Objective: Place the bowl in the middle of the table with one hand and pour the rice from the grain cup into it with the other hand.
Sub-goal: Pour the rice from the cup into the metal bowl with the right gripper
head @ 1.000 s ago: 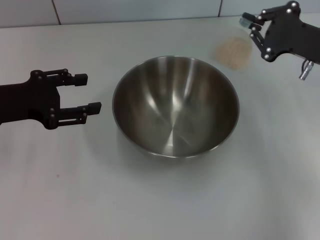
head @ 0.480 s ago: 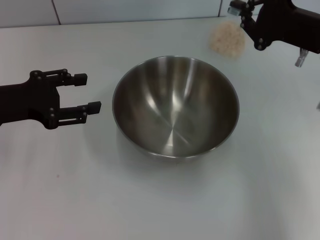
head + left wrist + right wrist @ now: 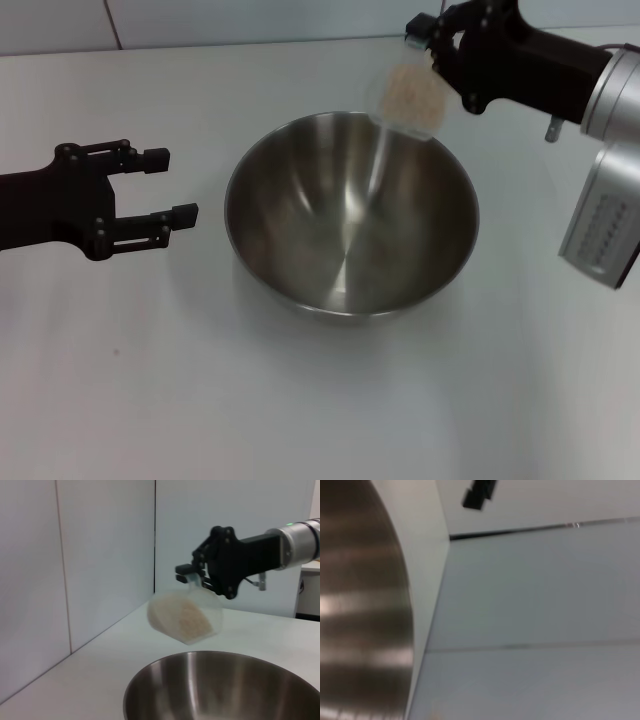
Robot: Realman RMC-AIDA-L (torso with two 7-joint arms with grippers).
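**Cup tipped over the bowl's far rim**

The bowl (image 3: 351, 213) sits at the centre of the table (image 3: 320, 400) in the head view, upright, its shiny inside showing no clear heap of grains. Above its far rim, in the upper right of the frame, the right gripper (image 3: 438, 52) is closed on the cup (image 3: 409, 98), pinching it by the upper end. The cup is tilted with its mouth toward the bowl and hangs clear of the metal rim. The rice (image 3: 410, 92) lies as a pale mass inside the cup; whether any grains are falling cannot be told.

In the left wrist view the same cup (image 3: 185, 616) appears at mid-frame, slanted, above the bowl's (image 3: 220, 690) rim at the lower edge, with the rice (image 3: 182, 617) banked against its lower side. The right gripper (image 3: 196, 577) grips it from the upper right.

The left gripper (image 3: 165, 187) is at the left of the head view, level with the bowl and just beside it without touching, its fingers (image 3: 152, 226) spread wide with nothing between them.

The right wrist view shows only a blurred curve of the bowl (image 3: 360, 605) at the left edge.
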